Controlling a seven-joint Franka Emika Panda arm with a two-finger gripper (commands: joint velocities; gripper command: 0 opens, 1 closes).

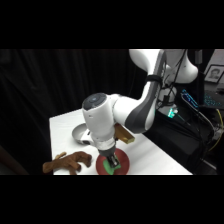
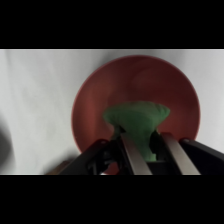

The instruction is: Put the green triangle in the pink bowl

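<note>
Over the pink bowl (image 1: 113, 164), near the front edge of the tabletop (image 1: 150, 152), the white arm (image 1: 102, 120) reaches down. Its claw (image 1: 114, 162) pinches the green triangle (image 1: 114, 167) between its two fingers (image 2: 131, 155). The wrist view shows this best. There the green piece (image 2: 136, 120) sticks out past the finger tips, wide at the far end and narrow where the fingers squeeze it. It hangs right above the inside of the bowl (image 2: 95, 100). I cannot tell if it touches the bowl floor.

The bowl is round, wide and reddish. It sits on the white tabletop (image 2: 40, 100), and part of it is cut off by the bottom of the side view.

A brown toy animal (image 1: 67, 162) lies near the front left corner, just beside the bowl. A grey bowl (image 1: 80, 134) sits behind the arm, toward the left edge. A tan block (image 1: 122, 134) is fixed to the arm's wrist, above the tabletop. Black curtains (image 1: 50, 85) hang behind it all.
</note>
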